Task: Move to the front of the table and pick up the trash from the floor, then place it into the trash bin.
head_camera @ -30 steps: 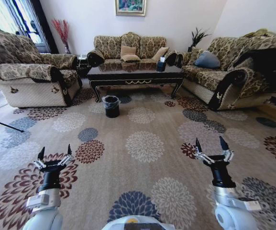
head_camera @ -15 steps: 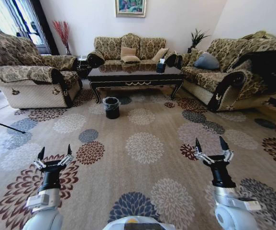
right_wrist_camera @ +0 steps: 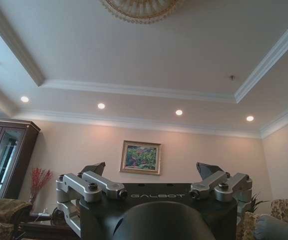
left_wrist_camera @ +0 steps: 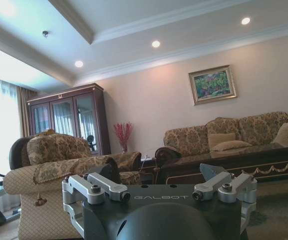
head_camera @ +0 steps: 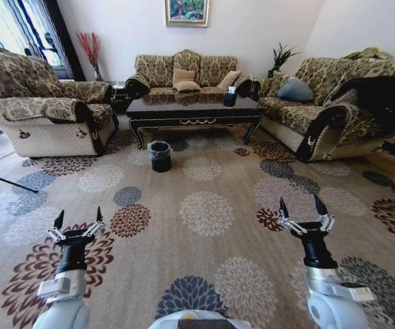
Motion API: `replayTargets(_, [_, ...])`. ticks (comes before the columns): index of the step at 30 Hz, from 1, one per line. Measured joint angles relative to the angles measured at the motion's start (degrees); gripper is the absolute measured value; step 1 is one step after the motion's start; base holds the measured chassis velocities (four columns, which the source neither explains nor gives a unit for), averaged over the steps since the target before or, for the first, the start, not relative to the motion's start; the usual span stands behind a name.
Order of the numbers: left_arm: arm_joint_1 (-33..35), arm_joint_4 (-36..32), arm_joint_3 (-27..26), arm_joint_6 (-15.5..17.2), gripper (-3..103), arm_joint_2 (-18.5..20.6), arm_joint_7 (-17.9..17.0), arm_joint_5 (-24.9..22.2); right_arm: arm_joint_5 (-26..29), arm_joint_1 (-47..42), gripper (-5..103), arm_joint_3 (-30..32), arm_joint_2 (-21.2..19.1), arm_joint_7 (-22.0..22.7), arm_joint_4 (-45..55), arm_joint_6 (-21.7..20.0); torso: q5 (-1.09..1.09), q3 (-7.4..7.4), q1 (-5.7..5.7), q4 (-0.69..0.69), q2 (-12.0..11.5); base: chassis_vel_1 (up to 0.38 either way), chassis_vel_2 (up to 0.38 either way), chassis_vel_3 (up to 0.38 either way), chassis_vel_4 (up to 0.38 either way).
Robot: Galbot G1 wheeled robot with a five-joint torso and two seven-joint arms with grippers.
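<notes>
Table (head_camera: 194, 108) lies long axis crosswise; trash bin (head_camera: 159, 155) upright; both hands (head_camera: 78, 225) (head_camera: 304, 211) wide open, empty.

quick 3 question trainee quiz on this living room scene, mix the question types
1. True or false: the trash bin stands on top of the table.
2. Multiple choice: the left gripper and right gripper are A) both open and empty B) both shut C) one holding a bottle.
3. Fill in: the bin stands on the carpet by the table's front ____ corner, seen from the head view.

Key: 1 false; 2 A; 3 left.
</notes>
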Motion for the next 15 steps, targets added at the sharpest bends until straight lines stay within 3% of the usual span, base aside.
replayTargets(15, [0.00,0.00,0.00,-0.01,100,0.00,0.00,0.00,0.00,0.00,100,0.00,0.00,0.00,0.00,0.01,0.00,2.56,1.03,0.00,3.60,0.000,0.000,0.000,0.000])
